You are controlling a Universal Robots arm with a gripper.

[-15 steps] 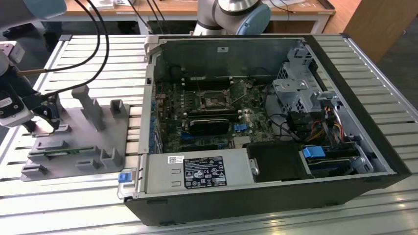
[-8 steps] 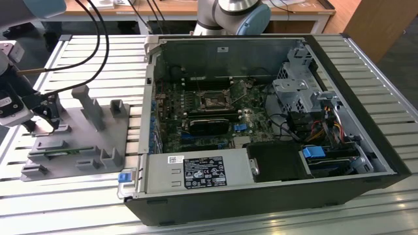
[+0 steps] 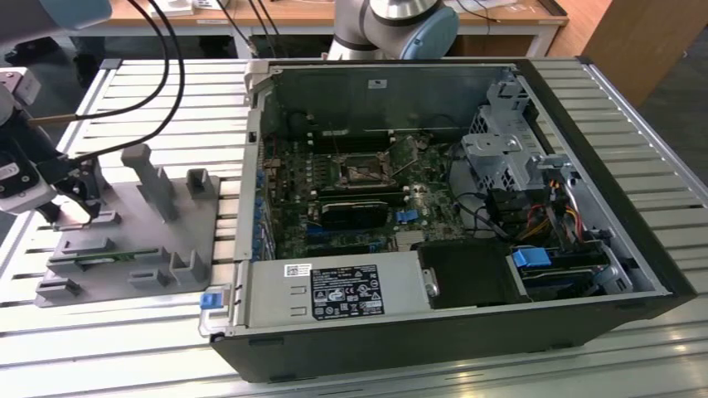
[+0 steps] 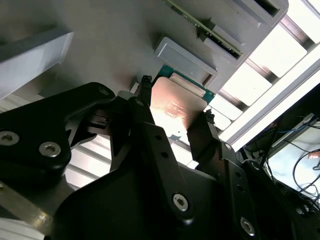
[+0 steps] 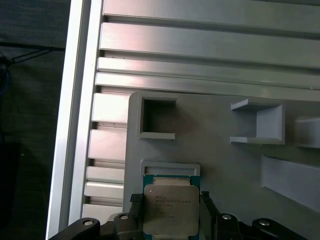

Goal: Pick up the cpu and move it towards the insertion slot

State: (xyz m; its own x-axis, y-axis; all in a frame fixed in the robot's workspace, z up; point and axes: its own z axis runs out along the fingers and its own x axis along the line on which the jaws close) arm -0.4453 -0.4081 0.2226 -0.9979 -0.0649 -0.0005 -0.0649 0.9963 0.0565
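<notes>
The cpu [image 5: 170, 210], a small square chip with a silvery top and a green rim, sits between my gripper's [image 5: 170, 200] two black fingers at a shallow pocket of the grey plastic fixture [image 5: 220, 165]. In the second wrist view both fingertips [image 4: 145, 87] press against the sides of the cpu [image 4: 175, 107], so the gripper [image 4: 175, 102] is shut on it. Whether the chip is lifted off the fixture I cannot tell. In the exterior view the gripper [image 3: 72, 195] hangs over the fixture [image 3: 122, 240] at that view's left. The insertion slot [image 3: 363, 172] lies inside the open computer case, on the green board.
The open computer case [image 3: 443, 315] fills the middle and the exterior view's right, its side wall between fixture and slot. Upright posts [image 3: 149, 178] rise from the fixture, and a green memory stick [image 3: 105, 259] lies in it. Black cables [image 3: 166, 75] hang above the slatted table [image 3: 133, 356].
</notes>
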